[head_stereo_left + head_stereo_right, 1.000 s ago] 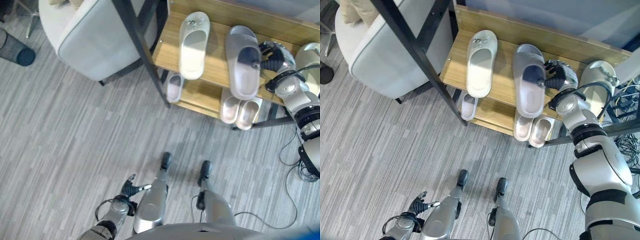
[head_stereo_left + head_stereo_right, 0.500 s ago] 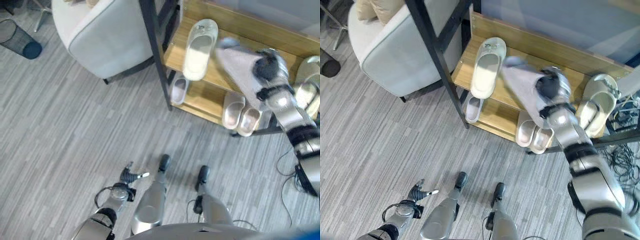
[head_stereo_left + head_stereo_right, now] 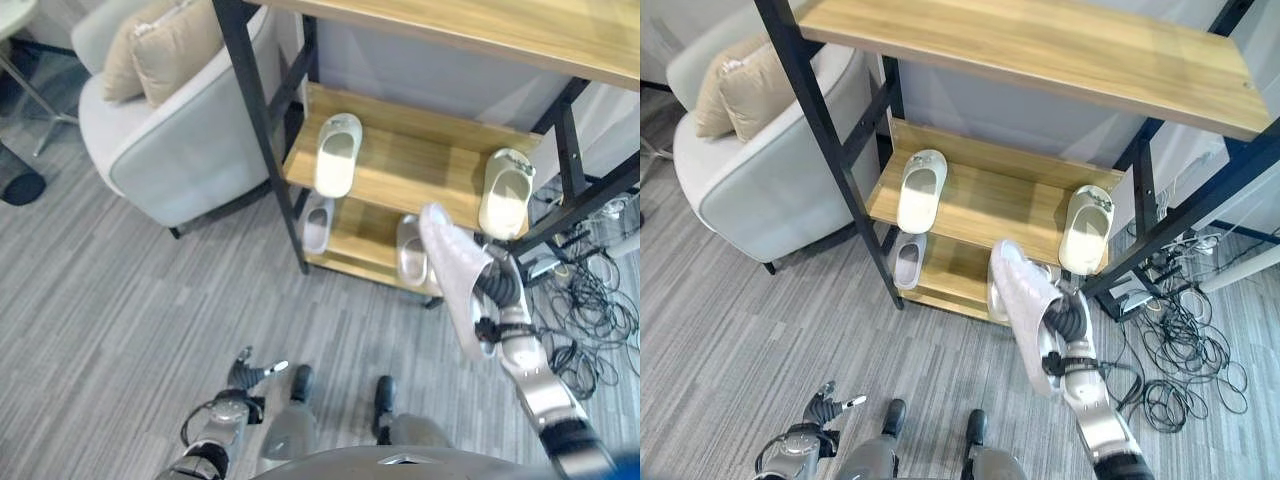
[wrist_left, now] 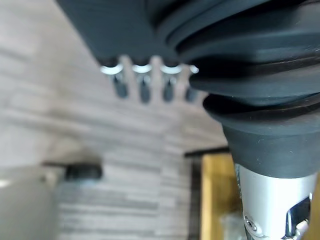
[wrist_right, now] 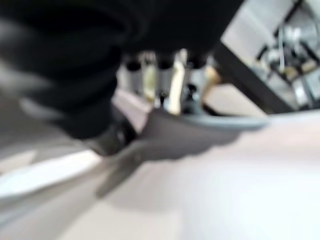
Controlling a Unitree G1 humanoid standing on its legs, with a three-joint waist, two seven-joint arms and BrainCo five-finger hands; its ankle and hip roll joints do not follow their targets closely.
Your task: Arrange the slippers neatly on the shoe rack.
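The right robot hand [image 3: 1068, 322] has its fingers curled around a pale grey slipper [image 3: 1025, 310] and holds it in the air, in front of the shoe rack [image 3: 970, 205] and apart from it. Beyond this robot hand, 2 cream slippers [image 3: 337, 153] [image 3: 505, 192] lie on the middle shelf, well apart from each other. On the lower shelf, 1 slipper [image 3: 317, 222] lies far to the side of the robot hand and another [image 3: 410, 258] just behind the held slipper. The left robot hand [image 3: 249, 370] hangs low above the floor [image 3: 120, 300], fingers relaxed and spread, holding nothing. An armchair [image 3: 750, 170] stands beside the rack.
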